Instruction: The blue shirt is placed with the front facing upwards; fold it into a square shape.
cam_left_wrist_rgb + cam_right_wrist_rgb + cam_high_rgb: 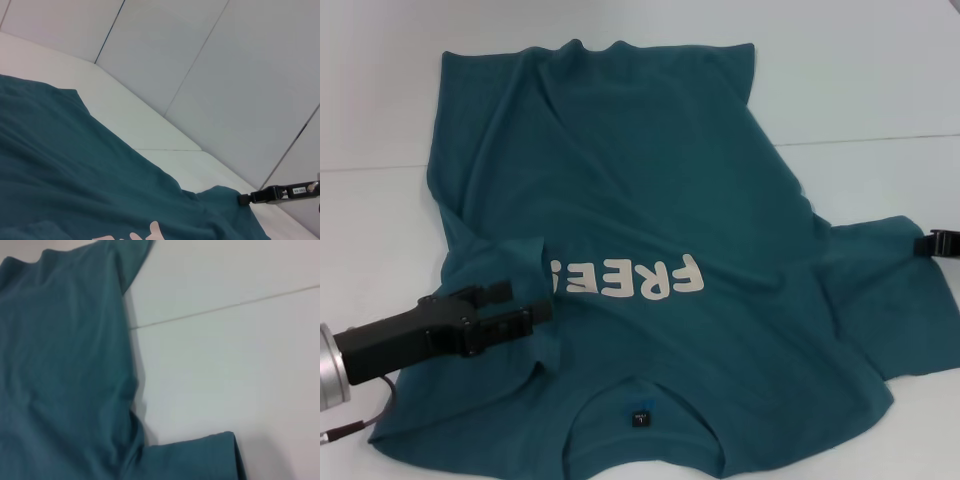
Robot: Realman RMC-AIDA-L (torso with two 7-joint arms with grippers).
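Note:
The blue shirt (650,200) lies front up on the white table, its collar and small dark label (639,415) nearest me and the off-white lettering (640,278) across the chest. Its left sleeve (505,265) is folded inward up to the end of the lettering. My left gripper (525,303) hovers over that folded flap, its tip at the flap's inner edge. My right gripper (928,245) is at the table's right side, shut on the outer edge of the right sleeve (880,290). In the left wrist view the right gripper (246,199) pinches the sleeve tip (220,195), which rises slightly toward it.
The white table (860,90) extends beyond the shirt on every side, with a thin seam line (880,140) running across it. Pale wall panels (210,60) stand behind the table. A cable (360,425) trails from my left arm at the near left.

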